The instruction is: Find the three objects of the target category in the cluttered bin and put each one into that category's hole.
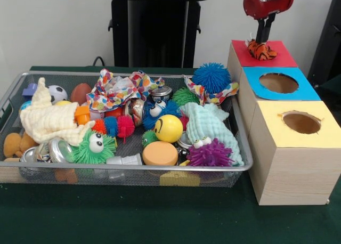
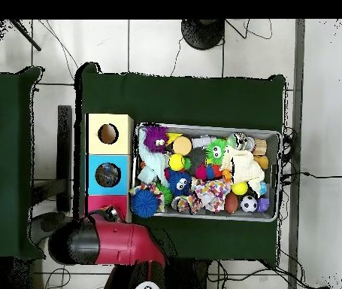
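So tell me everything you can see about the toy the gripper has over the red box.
The toy is a small plush, orange with black stripes and a little white, like a tiger. It hangs from the gripper, shut on its top, and its underside rests on or just above the red box, covering the hole.

Counts: three wooden boxes, red-topped [image 1: 262,53], blue-topped [image 1: 277,84], yellow-topped [image 1: 298,124]; one wire-mesh bin [image 1: 133,172]; one yellow smiley ball [image 1: 168,128].

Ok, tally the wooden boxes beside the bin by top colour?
red-topped box: 1
blue-topped box: 1
yellow-topped box: 1
Total: 3
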Action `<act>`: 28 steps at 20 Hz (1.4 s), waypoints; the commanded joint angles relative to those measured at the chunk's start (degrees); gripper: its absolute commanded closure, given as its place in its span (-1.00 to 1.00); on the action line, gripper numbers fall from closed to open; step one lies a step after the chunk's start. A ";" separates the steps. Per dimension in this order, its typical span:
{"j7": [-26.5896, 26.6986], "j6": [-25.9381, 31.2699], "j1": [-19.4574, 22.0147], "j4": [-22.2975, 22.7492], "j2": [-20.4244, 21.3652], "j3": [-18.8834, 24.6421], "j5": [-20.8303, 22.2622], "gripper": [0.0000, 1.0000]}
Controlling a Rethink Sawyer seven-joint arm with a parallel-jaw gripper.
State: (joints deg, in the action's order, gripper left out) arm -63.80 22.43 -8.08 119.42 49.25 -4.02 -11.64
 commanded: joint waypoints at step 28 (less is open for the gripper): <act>-9.25 0.71 6.34 1.94 -3.77 8.34 2.01 1.00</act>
State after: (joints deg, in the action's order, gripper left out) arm -63.80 15.94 -4.14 119.39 47.44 -1.18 -9.37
